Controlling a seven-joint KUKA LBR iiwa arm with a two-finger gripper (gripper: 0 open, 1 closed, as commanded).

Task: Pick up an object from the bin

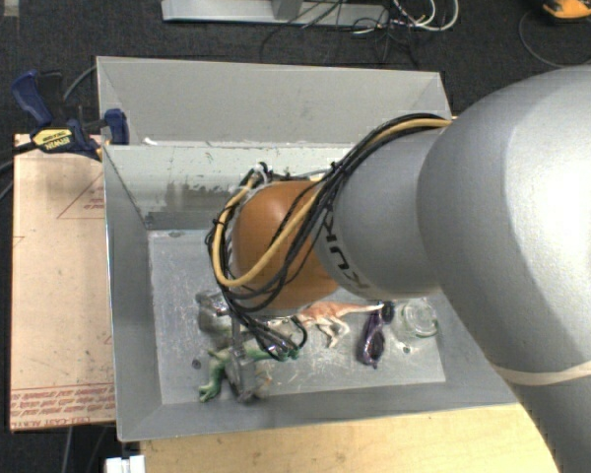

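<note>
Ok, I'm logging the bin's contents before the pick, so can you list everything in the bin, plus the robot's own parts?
bin: one, grey metal, middle of the view
green toy figure: one, green, front left of the bin floor, right beside the hand
pink toy animal: one, pale pink, mid floor, at the lower edge of the orange cover
purple item: one, purple, just right of the pink toy animal; kind unclear
clear round piece: one, see-through, right end of the floor
arm: one, grey, reaching in from the right
orange cover: one, orange, at the wrist, cables looped round it
hand: one, dark, low over the front left floor
</note>
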